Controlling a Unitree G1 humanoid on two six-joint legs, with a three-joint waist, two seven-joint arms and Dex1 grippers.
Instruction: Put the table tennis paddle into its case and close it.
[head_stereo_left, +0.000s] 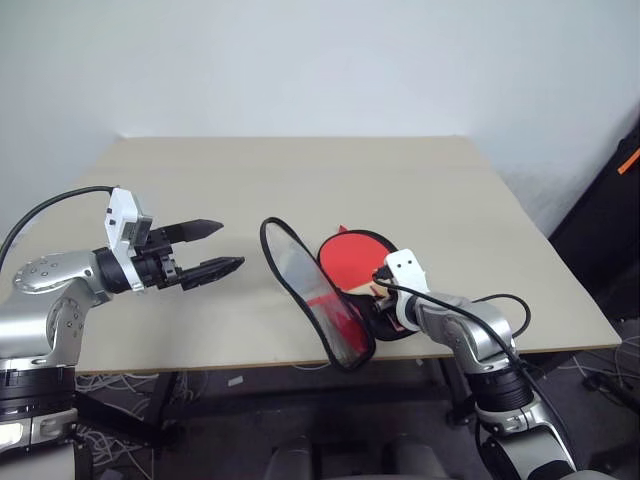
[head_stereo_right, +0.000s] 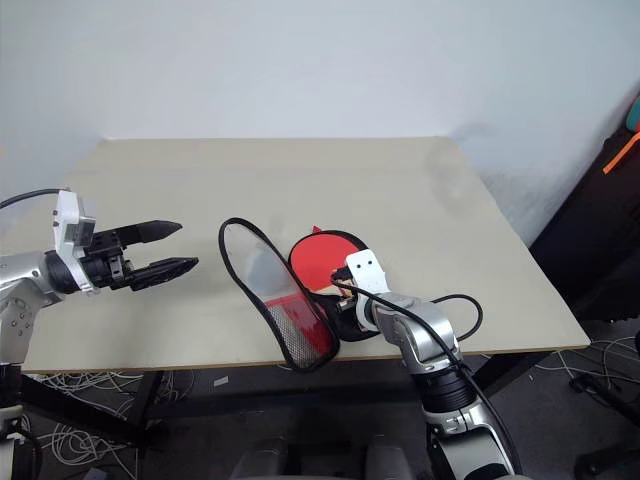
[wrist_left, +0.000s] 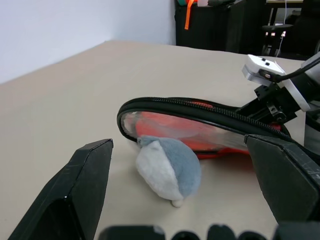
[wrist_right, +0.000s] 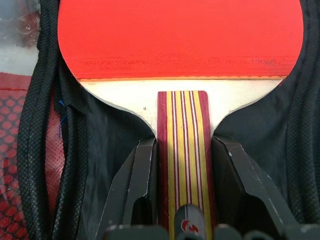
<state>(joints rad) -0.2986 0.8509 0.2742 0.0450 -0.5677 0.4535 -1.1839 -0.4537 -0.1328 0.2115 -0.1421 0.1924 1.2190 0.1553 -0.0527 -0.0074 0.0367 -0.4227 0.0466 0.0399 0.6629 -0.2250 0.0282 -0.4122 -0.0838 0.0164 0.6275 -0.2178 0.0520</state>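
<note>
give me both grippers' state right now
left gripper: open, holding nothing.
right gripper: shut on the paddle handle, paddle lying in the open case.

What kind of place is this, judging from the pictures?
Probably a lab or workshop room, not a home. A plain beige table stands against a bare white wall, loose cables lie on the floor beneath it, and dark equipment stands beyond the table.

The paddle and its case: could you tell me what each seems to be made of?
The table tennis paddle: a smooth matte red rubber face with faint printed lettering, on pale wood; the handle shows glued red and yellow wood stripes. The case: apparently soft fabric, with a black woven edge, a zip along the rim and a clear plastic window with a red panel below it.
</note>
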